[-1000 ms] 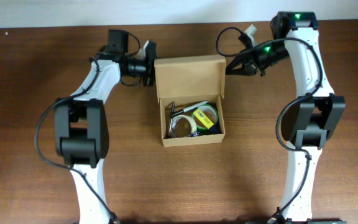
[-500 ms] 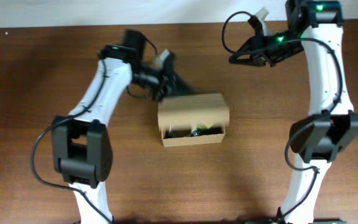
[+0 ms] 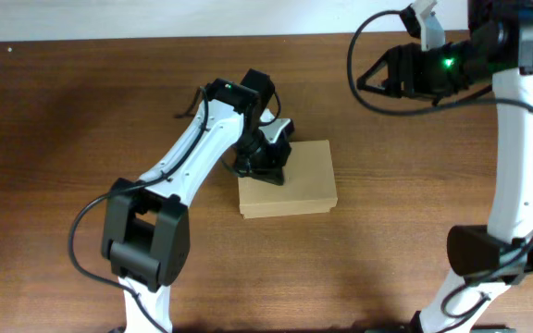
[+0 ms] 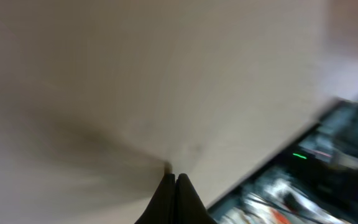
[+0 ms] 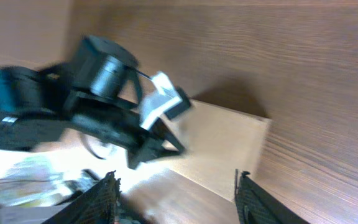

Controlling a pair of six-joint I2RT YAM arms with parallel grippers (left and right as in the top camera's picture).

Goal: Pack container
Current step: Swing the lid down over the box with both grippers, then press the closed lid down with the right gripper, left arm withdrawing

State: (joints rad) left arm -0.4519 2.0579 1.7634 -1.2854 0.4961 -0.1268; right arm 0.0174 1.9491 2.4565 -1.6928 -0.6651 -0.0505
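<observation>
The container (image 3: 299,185) is a tan cardboard box at the table's middle, and its flap lid lies down over the top. My left gripper (image 3: 268,169) is shut, with its tips near the lid's middle. In the left wrist view the shut gripper (image 4: 173,178) touches the blurred tan lid (image 4: 135,93). My right gripper (image 3: 364,79) hangs open, apart from the box at the back right, holding nothing. From the right wrist view, the open gripper (image 5: 176,183) looks down on the container (image 5: 225,149) and the left gripper (image 5: 157,143).
Brown wooden table (image 3: 81,111) all round the box. A pale wall strip (image 3: 155,17) runs along the far edge. The left arm (image 3: 188,157) reaches diagonally in from the front left. The right arm's base (image 3: 489,250) stands at the front right.
The lid has swung from open to down over the box. My left gripper moved slightly right and toward the table's front onto it. My right gripper pulled back to the right and opened.
</observation>
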